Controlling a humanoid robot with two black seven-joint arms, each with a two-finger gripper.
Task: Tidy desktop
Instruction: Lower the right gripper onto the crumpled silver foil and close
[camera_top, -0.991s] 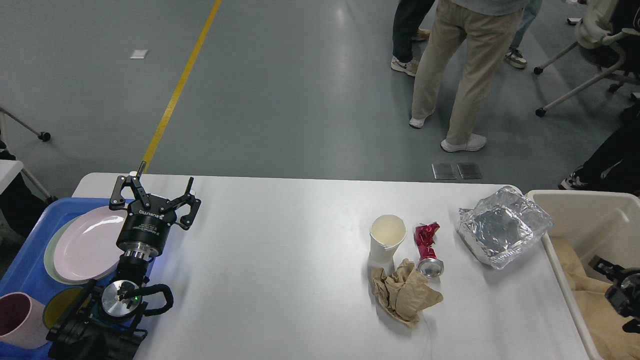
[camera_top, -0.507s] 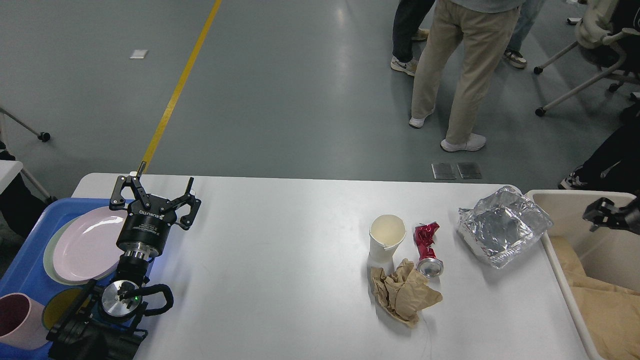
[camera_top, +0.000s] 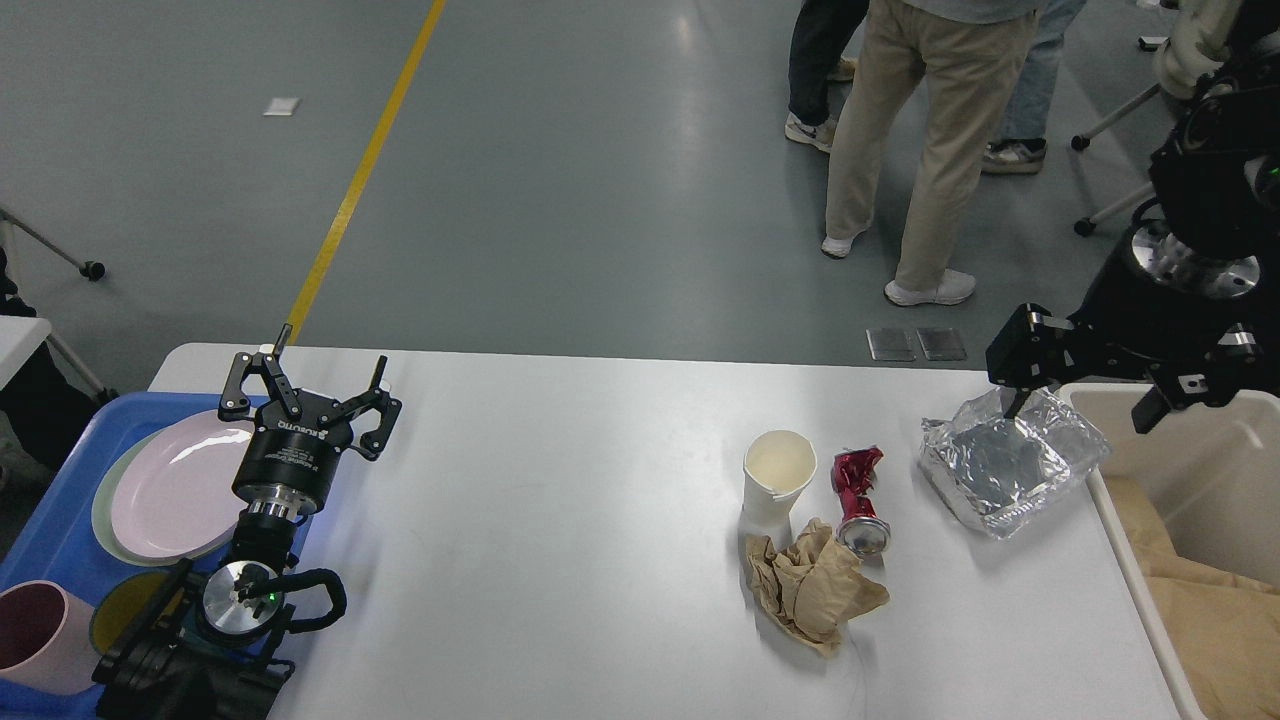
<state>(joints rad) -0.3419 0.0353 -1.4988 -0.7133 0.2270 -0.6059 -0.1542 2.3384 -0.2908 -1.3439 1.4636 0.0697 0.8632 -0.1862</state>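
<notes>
The white desktop (camera_top: 560, 520) carries litter on its right half: a white paper cup (camera_top: 777, 476), a crushed red can (camera_top: 858, 495), crumpled brown paper (camera_top: 812, 590) and a crinkled foil container (camera_top: 1010, 462). My left gripper (camera_top: 305, 385) stands open and empty at the far left, over the edge of a pink plate (camera_top: 170, 490). My right gripper (camera_top: 1078, 388) hangs open above the foil container's right side and the rim of the beige bin. It holds nothing.
A blue tray (camera_top: 50, 520) at the left holds stacked plates, a pink cup (camera_top: 35, 640) and a yellow dish. A beige bin (camera_top: 1190, 470) at the right edge contains brown paper. People stand on the floor beyond the table.
My right arm has risen out of the beige bin and swung left, now hovering over the foil container. The left arm has stayed in place.
</notes>
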